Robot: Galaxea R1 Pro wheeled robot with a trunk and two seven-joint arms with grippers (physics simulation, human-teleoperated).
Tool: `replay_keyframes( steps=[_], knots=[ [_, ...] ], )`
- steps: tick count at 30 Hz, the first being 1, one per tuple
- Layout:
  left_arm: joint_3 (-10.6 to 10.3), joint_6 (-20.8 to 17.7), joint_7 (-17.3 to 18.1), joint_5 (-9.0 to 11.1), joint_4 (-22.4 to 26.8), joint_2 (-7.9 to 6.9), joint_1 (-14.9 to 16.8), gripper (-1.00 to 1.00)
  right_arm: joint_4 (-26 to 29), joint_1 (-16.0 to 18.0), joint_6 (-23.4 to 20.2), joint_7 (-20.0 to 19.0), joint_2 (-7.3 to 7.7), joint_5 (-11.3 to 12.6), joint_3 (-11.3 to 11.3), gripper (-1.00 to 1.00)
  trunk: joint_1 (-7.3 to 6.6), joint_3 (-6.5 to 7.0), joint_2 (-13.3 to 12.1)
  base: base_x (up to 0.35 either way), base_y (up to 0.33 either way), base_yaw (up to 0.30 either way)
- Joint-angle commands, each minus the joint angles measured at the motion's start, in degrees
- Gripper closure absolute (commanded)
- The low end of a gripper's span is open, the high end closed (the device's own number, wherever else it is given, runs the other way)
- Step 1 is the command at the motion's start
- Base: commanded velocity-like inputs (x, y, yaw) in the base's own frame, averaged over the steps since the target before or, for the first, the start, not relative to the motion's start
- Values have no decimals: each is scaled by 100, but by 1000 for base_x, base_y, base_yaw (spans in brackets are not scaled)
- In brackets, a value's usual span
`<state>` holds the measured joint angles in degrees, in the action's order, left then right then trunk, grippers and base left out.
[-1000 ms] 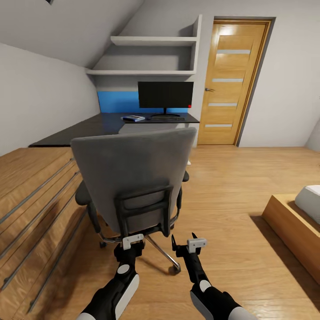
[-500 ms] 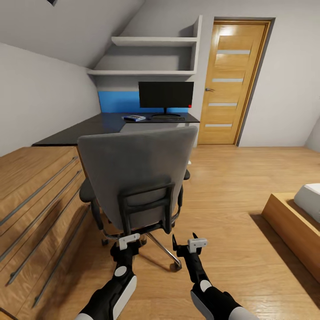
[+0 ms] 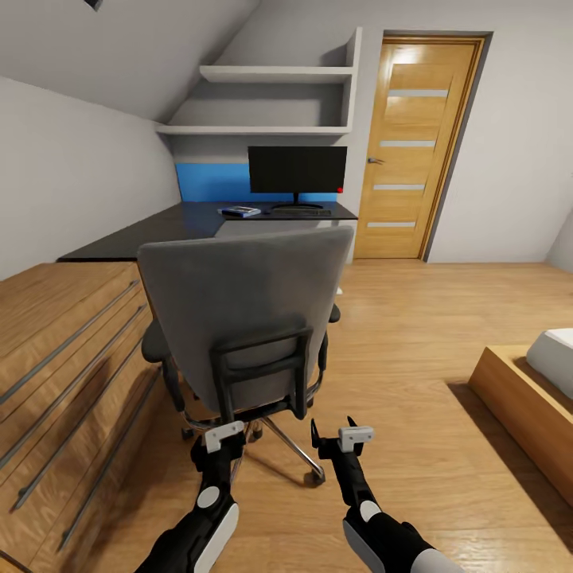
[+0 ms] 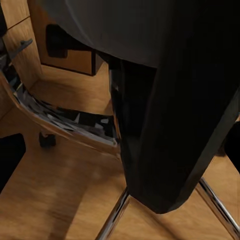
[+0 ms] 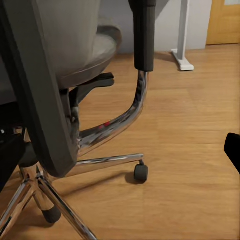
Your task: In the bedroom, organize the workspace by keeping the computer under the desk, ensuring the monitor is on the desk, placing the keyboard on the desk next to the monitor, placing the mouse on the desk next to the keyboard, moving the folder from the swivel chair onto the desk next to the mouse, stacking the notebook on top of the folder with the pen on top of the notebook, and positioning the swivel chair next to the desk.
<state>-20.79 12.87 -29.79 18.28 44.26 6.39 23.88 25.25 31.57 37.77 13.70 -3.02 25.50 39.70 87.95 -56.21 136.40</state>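
The chair (image 3: 247,318) stands on the wood floor (image 3: 414,334) with its grey back toward the robot, beside the wooden dresser (image 3: 64,350) and short of the desk (image 3: 199,223). Both grippers hang low behind its chrome base: the left gripper (image 3: 223,436) just under the back's black frame, jaw state impossible to tell; the right gripper (image 3: 333,430) is apart from the chair, its jaws spread and empty. On the desk's far end the monitor (image 3: 297,169) stands with the keyboard (image 3: 301,212) in front of it and the folder (image 3: 239,211) beside that.
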Motion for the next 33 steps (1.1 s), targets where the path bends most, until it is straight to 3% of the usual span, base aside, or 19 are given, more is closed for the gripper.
replay_keyframes(
  steps=[1, 5, 7, 13, 16, 20, 31, 33],
  knots=[
    [-26, 41, -28, 61, 5, -10, 5, -100, -3, 7, 20, 50, 6, 28, 41, -100, -1, -5, 2, -62, 0, 0],
    [-15, 40, -27, 77, 126, -125, 3, -100, -4, 7, 20, 53, 42, 35, -172, -100, -1, -5, 2, -215, 0, 0],
    [-13, 40, -33, 102, 172, -240, 3, -100, -6, 7, 17, 47, 99, 39, -402, -100, -1, -5, 2, -108, 0, 0],
    [-11, 55, -45, 278, 119, -311, -70, -100, -3, 7, 6, 50, 159, 42, -1199, -100, -1, -5, 2, -21, 0, 0],
    [-11, 57, -40, 299, 98, -466, -156, -100, 4, 7, 3, 52, 164, 43, -1423, -100, -1, -5, 2, -1, 0, 0],
    [-14, 61, -15, 372, 109, -594, -235, -100, 6, 7, 3, 53, 165, 43, -1505, -100, -1, -5, 2, 0, 0, 0],
    [-73, 159, 104, 427, 306, -681, -468, -100, 14, 8, -18, 54, 166, 43, -1526, -100, -1, -5, 2, 0, 0, 0],
    [-36, 151, 104, 612, 341, -825, -475, -100, 15, 11, -23, 54, 170, 43, -1526, -100, -1, -5, 2, 0, 0, 0]
  ],
)
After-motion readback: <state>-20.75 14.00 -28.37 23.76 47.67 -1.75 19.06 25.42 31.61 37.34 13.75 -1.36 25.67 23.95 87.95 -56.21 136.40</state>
